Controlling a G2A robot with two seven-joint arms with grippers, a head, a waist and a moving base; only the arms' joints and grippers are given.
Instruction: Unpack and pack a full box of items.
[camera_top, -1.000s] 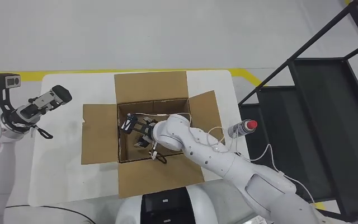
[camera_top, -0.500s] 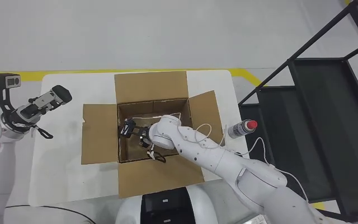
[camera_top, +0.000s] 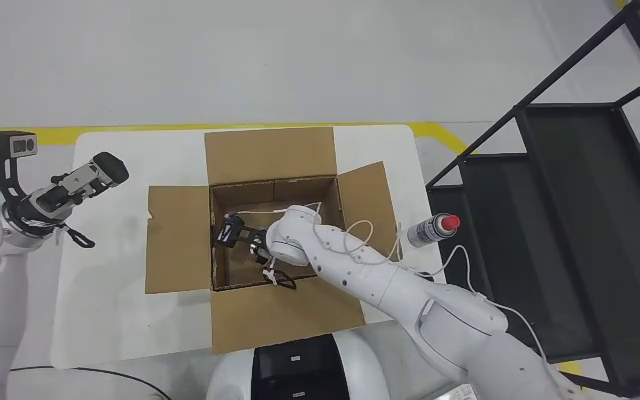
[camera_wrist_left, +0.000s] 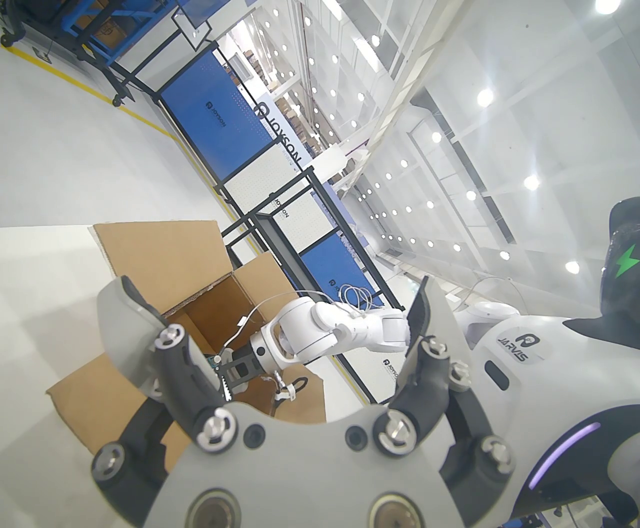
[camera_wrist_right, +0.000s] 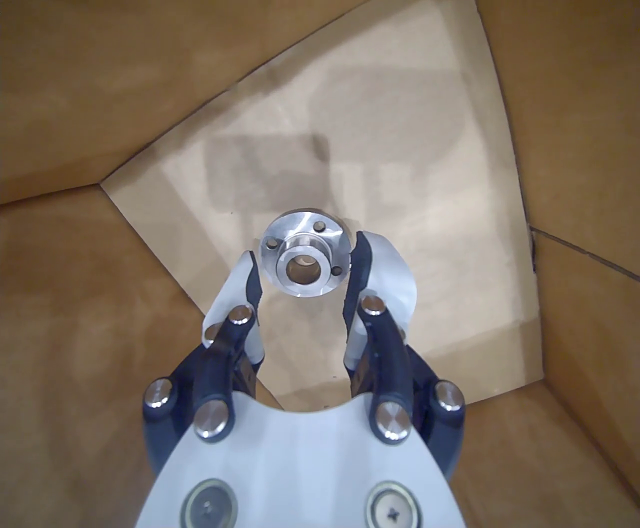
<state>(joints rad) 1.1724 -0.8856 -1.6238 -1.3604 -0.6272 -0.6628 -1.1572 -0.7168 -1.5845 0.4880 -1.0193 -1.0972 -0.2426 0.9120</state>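
One open cardboard box (camera_top: 270, 155) at the centre of the top view, on a white tabletop (camera_top: 120, 300), all four flaps folded outward. Right arm (camera_top: 380, 285) entering from the lower right of that frame, bent down over the box's rim, with the right gripper (camera_top: 232, 232) low inside, near the left inner wall. In the right wrist view, one round metal flange (camera_wrist_right: 289, 240) at mid-frame, lying flat on the pale cardboard floor of the box, raised hub and centre hole facing up, small bolt holes around the disc. Right fingers (camera_wrist_right: 251, 280) closing, one on each side of the flange, tips level with its rim; touching it or just apart, cannot tell. Left gripper (camera_top: 100, 172) at the far left of the top view, over the tabletop's left edge, well apart from the box. Left fingers (camera_wrist_left: 125, 310) released, wide apart, nothing between them; beyond them in the left wrist view, the box at left of centre with the other arm reaching down into it. One spray can (camera_top: 433, 229) with a red cap standing upright at the right of the top view, by the tabletop's right edge, well apart from the box. Black metal steps (camera_top: 560, 200) at the right side of that frame; yellow floor line (camera_top: 40, 133) along the tabletop's upper edge.
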